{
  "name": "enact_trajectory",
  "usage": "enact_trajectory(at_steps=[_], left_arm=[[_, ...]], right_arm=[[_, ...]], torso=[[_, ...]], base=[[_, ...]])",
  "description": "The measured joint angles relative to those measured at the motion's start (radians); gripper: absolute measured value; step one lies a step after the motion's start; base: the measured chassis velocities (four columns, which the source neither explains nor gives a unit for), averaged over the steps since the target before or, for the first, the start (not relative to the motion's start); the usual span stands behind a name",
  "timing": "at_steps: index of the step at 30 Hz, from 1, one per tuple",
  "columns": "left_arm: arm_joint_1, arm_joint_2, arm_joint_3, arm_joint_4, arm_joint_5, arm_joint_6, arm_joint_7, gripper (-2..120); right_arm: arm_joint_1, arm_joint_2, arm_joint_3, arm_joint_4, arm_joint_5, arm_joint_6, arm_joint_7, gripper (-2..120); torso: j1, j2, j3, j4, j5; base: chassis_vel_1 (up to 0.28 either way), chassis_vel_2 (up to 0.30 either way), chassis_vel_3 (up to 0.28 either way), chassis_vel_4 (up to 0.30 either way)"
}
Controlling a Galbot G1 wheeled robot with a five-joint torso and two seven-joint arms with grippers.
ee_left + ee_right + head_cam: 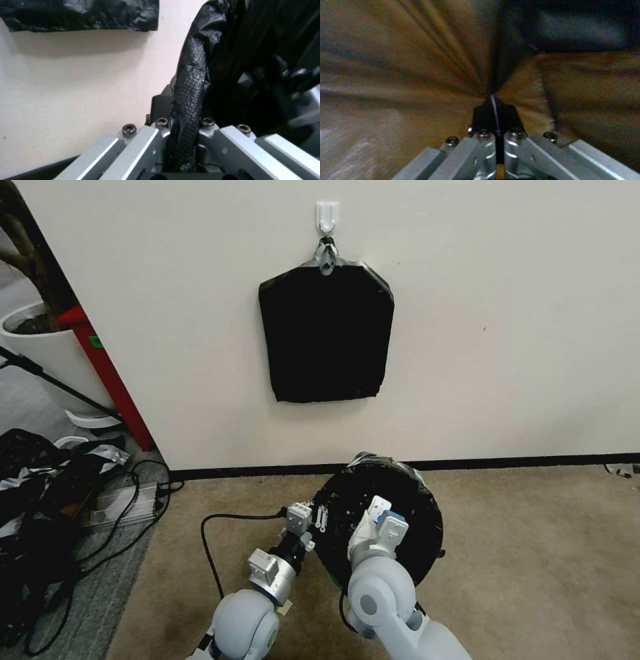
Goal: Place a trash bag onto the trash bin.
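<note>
Gripping the trash bag [400, 493] at the trash bin's mouth with both grippers.
We see our left gripper [185, 135] clamp a rolled edge; our right gripper [495, 110] pinches film inside.

Office-like test room: beige carpet [533, 553], cream wall [520, 313], loose cables [100, 527], potted plant [40, 340].

The trash bag [191, 82] is thin black plastic film, pebbly embossed texture with a dull grey sheen along the folds. Gripper fingers [133, 150] look like brushed bare metal with dark steel screws. Lower frame, the carpet [533, 553] is short, matt beige pile. The wall [500, 313] is smooth, flat off-white paint.
</note>
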Motion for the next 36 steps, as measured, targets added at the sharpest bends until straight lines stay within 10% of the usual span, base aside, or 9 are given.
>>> enact_trajectory(at_steps=[26, 32, 36], left_arm=[[0.015, 0.014, -0.014, -0.056, -0.047, 0.066, -0.027, 2], [-0.015, 0.014, -0.034, -0.057, -0.051, 0.185, -0.132, 2], [-0.055, 0.027, -0.060, -0.069, -0.125, 0.414, -0.275, 2]], right_arm=[[-0.020, -0.034, 0.037, -0.081, -0.322, 0.023, -0.086, 0], [-0.108, -0.073, 0.006, 0.057, -0.377, -0.027, -0.221, 5], [-0.177, -0.106, 0.007, 0.170, -0.486, -0.034, -0.323, 20]], torso=[[0.000, 0.000, 0.000, 0.0000, 0.0000], [0.000, 0.000, 0.000, 0.0000, -0.0003], [0.000, 0.000, 0.000, 0.0001, -0.0002]], base=[[0.000, 0.000, 0.000, 0.000], [0.000, 0.000, 0.000, 0.000], [0.000, 0.000, 0.000, 0.000]])
